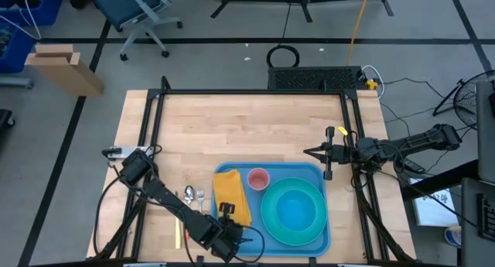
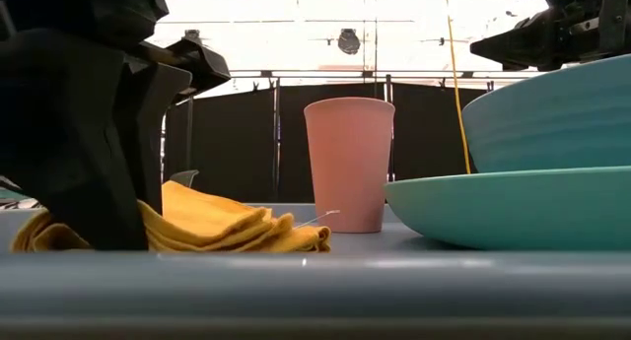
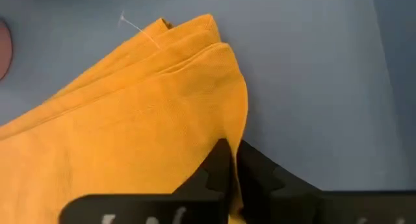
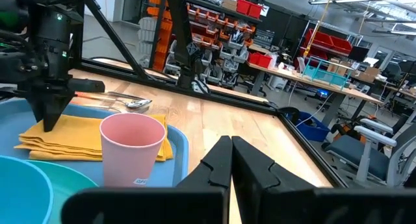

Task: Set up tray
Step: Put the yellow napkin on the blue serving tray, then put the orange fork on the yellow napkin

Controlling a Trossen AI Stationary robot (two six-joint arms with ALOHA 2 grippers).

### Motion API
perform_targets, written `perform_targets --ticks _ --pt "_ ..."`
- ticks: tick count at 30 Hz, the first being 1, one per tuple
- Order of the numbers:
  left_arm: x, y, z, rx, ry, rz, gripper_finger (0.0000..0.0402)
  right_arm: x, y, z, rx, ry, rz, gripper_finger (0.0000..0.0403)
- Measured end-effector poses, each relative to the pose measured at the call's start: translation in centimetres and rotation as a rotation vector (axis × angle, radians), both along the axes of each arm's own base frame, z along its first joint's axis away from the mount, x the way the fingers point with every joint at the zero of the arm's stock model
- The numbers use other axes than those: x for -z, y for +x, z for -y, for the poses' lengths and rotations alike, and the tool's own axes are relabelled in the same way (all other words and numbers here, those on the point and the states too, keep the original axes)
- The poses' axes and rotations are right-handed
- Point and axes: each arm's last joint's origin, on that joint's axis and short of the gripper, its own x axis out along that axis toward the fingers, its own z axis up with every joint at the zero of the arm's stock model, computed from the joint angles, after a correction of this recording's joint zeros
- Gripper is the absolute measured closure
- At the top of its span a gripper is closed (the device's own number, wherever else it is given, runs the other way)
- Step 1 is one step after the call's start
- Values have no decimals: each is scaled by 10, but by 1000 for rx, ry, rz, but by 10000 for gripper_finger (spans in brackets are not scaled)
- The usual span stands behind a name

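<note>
While the left gripper (image 1: 226, 218), fingers pinched on the yellow napkin (image 1: 230, 194) at lower centre, seems to be laying it on the blue tray (image 1: 325, 237), release looks next, the right gripper (image 1: 315, 152) waits closed at right, and cutlery (image 1: 194, 195) is plainly visible.

A folded yellow napkin (image 1: 231, 196), pink cup (image 1: 257, 179), teal bowl on plate (image 1: 294, 210); cutlery (image 1: 194, 195) beside.

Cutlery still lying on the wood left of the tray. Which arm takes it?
Left, probably. The left gripper sits at the folded yellow cloth napkin, close to the metal spoon and fork; the right gripper hangs beyond the flat sky-blue plastic tray.
</note>
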Motion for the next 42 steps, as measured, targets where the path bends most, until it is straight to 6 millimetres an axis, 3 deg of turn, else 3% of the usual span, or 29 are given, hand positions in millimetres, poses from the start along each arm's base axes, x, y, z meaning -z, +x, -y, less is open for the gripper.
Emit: perform_targets --ticks 15,23,36,42 --pt "0 -10 23 130 -135 -35 395 0 0 0 2 -2 0 403" --pt "-5 -12 21 72 -94 2 363 0 0 0 2 -2 0 403" --pt "-75 -22 4 31 -125 146 315 0 0 0 -1 -2 0 403" --pt "-92 -32 -12 -253 -121 164 314 0 0 0 -1 -2 0 403"
